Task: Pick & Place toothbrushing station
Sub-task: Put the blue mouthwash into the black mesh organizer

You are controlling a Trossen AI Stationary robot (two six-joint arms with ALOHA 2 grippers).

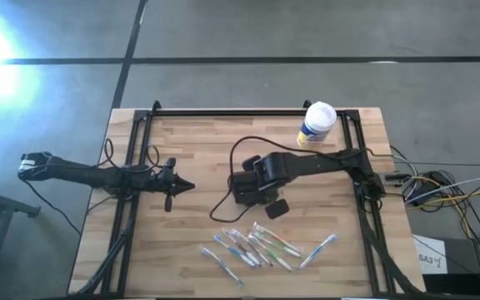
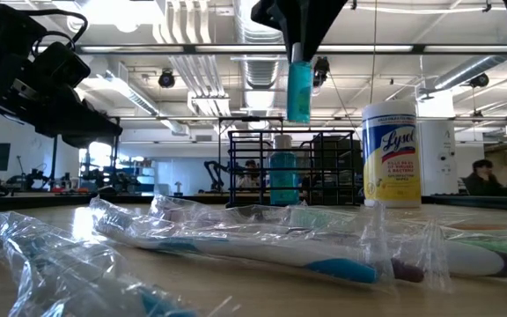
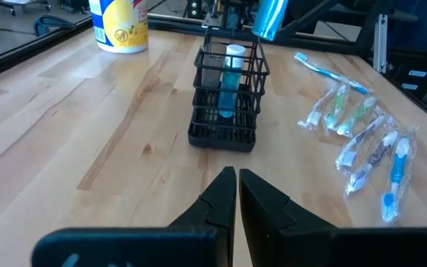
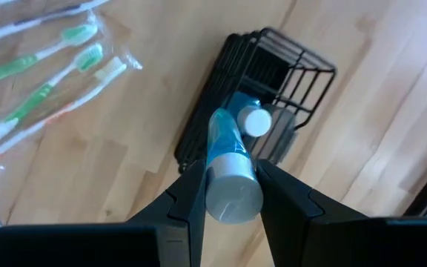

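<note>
The black wire toothbrushing station (image 3: 224,96) stands upright on the wooden table near its middle. A blue tube with a white cap (image 3: 230,81) stands inside it. My right gripper (image 4: 232,185) hangs over the station, shut on a second blue tube (image 2: 298,88) with a silver cap. That tube hangs above the station (image 2: 289,167). In the high view my right gripper (image 1: 248,187) hides most of the station. My left gripper (image 3: 237,185) is shut and empty, on the station's left side and pointing at it (image 1: 182,185). My right gripper pinches the blue tube at its silver cap end (image 4: 232,194) between its two fingers (image 4: 191,194). The fingers come from above, pointing down. The tube hangs upright below the fingers with its flat end (image 2: 298,116) lowest, clear of the station and the table.
Several plastic-wrapped toothbrushes (image 1: 257,246) lie on the table's near side. A white-and-yellow wipes canister (image 1: 317,125) stands at the far right. Black frame rails (image 1: 248,112) run along the table's edges. Cables lie beyond the right edge (image 1: 440,187).
</note>
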